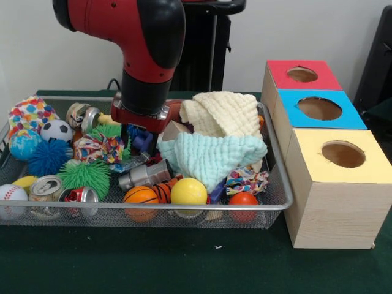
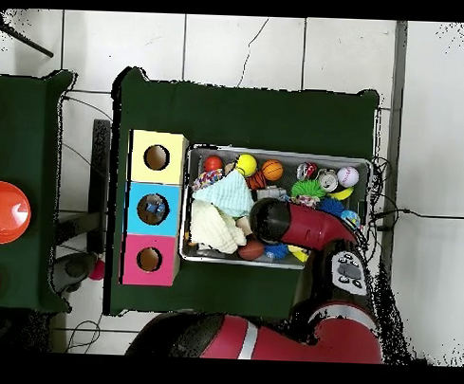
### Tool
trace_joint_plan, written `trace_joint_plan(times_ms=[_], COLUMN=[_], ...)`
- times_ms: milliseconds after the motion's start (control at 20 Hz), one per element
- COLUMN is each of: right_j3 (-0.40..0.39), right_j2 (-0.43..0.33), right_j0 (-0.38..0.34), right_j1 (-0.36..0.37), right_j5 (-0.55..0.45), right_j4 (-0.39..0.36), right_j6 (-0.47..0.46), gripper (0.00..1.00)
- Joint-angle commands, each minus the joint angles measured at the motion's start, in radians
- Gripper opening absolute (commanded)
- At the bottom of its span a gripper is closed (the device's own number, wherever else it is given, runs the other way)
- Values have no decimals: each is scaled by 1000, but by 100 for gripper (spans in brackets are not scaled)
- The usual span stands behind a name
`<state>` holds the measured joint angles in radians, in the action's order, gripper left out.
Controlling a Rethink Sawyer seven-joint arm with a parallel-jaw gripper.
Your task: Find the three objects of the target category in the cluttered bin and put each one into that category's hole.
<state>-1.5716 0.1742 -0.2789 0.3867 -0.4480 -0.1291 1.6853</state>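
Gripper (image 1: 139, 136) lowered into the wire bin (image 1: 277, 202) amid clutter; whether it grips anything cannot be told. Target category unstated: balls, cans and cloths lie around it. The silver can (image 1: 145, 175) lies just in front, long axis crosswise. Yellow box (image 1: 343, 184), blue box (image 1: 320, 110) and red box (image 1: 301, 75) stand beside the bin.

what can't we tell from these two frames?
- Gripper: front view, fingertips sunk among the toys; overhead, the arm covers it. Open or shut unknown.
- Bin middle: both views, the arm hides what lies below.
- Under the mint cloth and cream cloth: hidden in both views.
- Blue box: something sits in its hole overhead, too small to identify; the front view shows only the hole's rim.
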Motion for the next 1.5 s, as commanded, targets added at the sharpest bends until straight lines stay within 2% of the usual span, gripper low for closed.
trace_joint_plan(times_ms=[50,900,1050,1500], right_j3=[-9,-65,-79,-67], right_j2=[-96,-170,-193,-192], right_j0=[-49,-104,-121,-122], right_j1=[-24,6,9,-11], right_j5=[82,139,177,276], right_j4=[26,102,114,89], right_j6=[137,188,197,196], gripper=[100,100,100,100])
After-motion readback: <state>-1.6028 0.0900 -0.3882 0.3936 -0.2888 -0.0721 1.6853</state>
